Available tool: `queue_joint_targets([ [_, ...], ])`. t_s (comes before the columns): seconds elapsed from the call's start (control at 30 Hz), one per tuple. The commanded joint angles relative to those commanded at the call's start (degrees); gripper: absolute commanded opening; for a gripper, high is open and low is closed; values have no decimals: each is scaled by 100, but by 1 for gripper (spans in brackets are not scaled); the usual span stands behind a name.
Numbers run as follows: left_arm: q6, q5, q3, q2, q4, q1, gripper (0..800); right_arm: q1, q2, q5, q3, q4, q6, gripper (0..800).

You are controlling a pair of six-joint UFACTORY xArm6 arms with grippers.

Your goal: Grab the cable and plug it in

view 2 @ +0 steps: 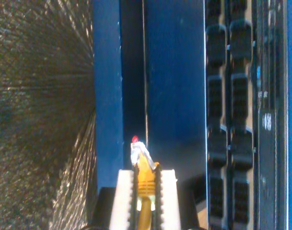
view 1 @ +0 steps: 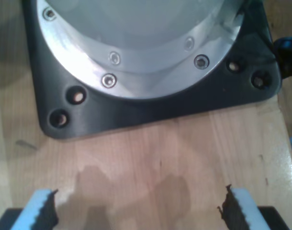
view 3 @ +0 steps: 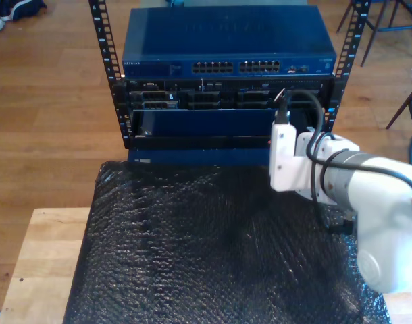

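My second gripper (view 2: pixel 145 173) is shut on the cable (view 2: pixel 145 184), its white fingers (view 2: pixel 122 196) clamping the orange-yellow boot. The clear plug (view 2: pixel 139 154) sticks out past the fingertips, close to a flat blue panel (view 2: pixel 174 86). Two columns of black ports (view 2: pixel 222 120) run beside that panel, off to one side of the plug. In the exterior view the second arm (view 3: pixel 290 158) reaches toward the rack from the exterior view's right, and its wrist hides the fingers. My first gripper (view 1: pixel 136 211) is open over bare wood (view 1: pixel 151 158), nothing between its pads (view 1: pixel 40 206).
A blue switch (view 3: pixel 226 40) with a row of ports (view 3: pixel 236 67) tops the rack, with darker units (view 3: pixel 192 100) below. Black bubble wrap (view 3: pixel 192 250) covers the table before it. An arm base plate (view 1: pixel 151 105) lies ahead of my first gripper.
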Motion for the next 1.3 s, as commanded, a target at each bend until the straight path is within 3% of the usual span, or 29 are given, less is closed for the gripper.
queue_joint_targets([
  [0.23, 0, 0, 0, 0, 0, -9, 800, -26, 88, -114, -176, -9, 9, 0],
  [0.8, 0, 0, 0, 0, 0, -9, 800, -167, 1521, -1363, -1257, -18, -53, 0],
  [1.3, 0, 0, 0, 0, 0, -9, 800, -501, 2215, -2374, -1785, 0, -211, 0],
])
